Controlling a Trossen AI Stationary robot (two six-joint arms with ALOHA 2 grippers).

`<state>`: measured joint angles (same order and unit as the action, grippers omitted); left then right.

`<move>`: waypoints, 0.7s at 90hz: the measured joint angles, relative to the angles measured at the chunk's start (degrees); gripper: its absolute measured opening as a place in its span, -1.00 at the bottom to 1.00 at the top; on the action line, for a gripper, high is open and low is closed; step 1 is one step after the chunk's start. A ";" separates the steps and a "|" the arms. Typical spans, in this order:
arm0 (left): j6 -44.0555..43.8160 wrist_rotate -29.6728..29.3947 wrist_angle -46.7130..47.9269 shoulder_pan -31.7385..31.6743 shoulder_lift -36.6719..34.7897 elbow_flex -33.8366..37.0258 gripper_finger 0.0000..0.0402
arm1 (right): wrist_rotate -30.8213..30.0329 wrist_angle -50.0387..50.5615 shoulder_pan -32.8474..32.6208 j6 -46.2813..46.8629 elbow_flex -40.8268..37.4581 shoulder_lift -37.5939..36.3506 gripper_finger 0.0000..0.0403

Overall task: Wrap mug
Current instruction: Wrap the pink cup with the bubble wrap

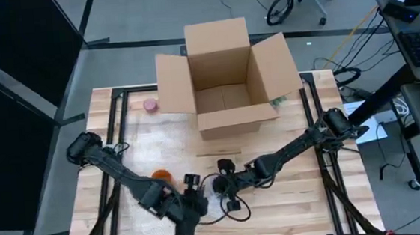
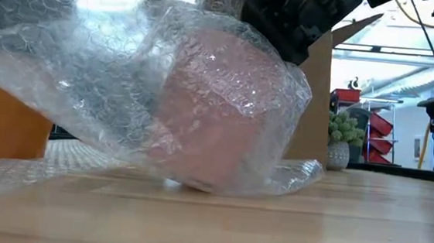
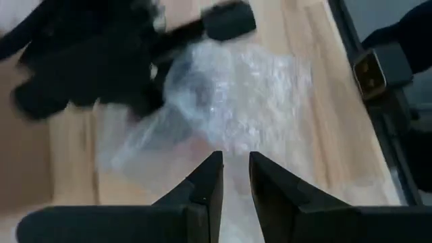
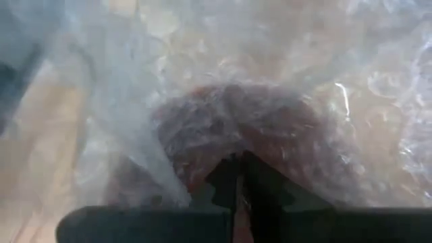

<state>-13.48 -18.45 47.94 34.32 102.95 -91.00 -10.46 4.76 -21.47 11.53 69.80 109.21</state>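
Observation:
A pinkish mug [image 2: 217,121] lies on the table under a sheet of clear bubble wrap [image 2: 119,83], which is draped over it and spreads across the wood near the table's front middle [image 1: 217,194]. My right gripper [image 4: 236,169] comes in from the table's right and is shut on the wrap right above the mug. My left gripper [image 3: 235,169] stands at the wrap's near-left side [image 1: 194,203], its fingers a little apart above the wrap. My left gripper is not holding the bubble wrap; its two fingers are slightly apart. The fingers come in low from the table's near-left side. The sheet ahead of them lies slack on the wood. How many layers it has does not show. My right gripper pinches a gathered fold of the wrap [image 4: 233,145] where it lies over the mug's side, between its two shut fingers. It slants down from the table's right side. The wrap is pulled over the mug, which rests on the table.
An open cardboard box [image 1: 226,79] stands at the table's far middle. An orange object [image 1: 160,175] sits just left of the wrap, beside my left arm. A small pink thing [image 1: 150,104] lies left of the box. Bare wood lies at the near right [image 1: 307,200].

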 joint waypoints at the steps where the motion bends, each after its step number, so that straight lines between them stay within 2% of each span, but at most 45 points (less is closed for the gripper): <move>1: 0.50 0.16 -0.65 -0.22 0.03 0.26 -0.70 | 0.00 -0.05 0.00 -0.01 0.00 0.00 -0.97; 10: 4.23 1.53 -6.45 -2.57 0.05 2.53 -0.70 | 0.02 -0.23 -0.01 -0.02 0.00 0.00 -0.97; 16: 5.37 2.20 -7.03 -4.06 0.05 3.60 -0.70 | 0.02 0.23 -0.20 -0.18 0.26 0.00 -0.97; 30: 5.48 3.73 -8.22 -6.37 0.85 5.95 -0.70 | -0.01 0.65 -0.71 -1.53 2.13 0.00 -0.97; 44: 5.34 7.40 -15.22 -7.67 1.47 10.01 -0.70 | 0.34 2.13 -0.98 -2.75 3.35 0.00 -0.97; 63: 5.10 9.60 -17.25 -8.47 1.64 12.76 -0.70 | 0.15 5.85 -0.89 -1.68 3.55 0.08 -0.97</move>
<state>-8.38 -8.86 30.69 25.85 104.60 -78.24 -10.31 10.61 -22.37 9.85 73.35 109.28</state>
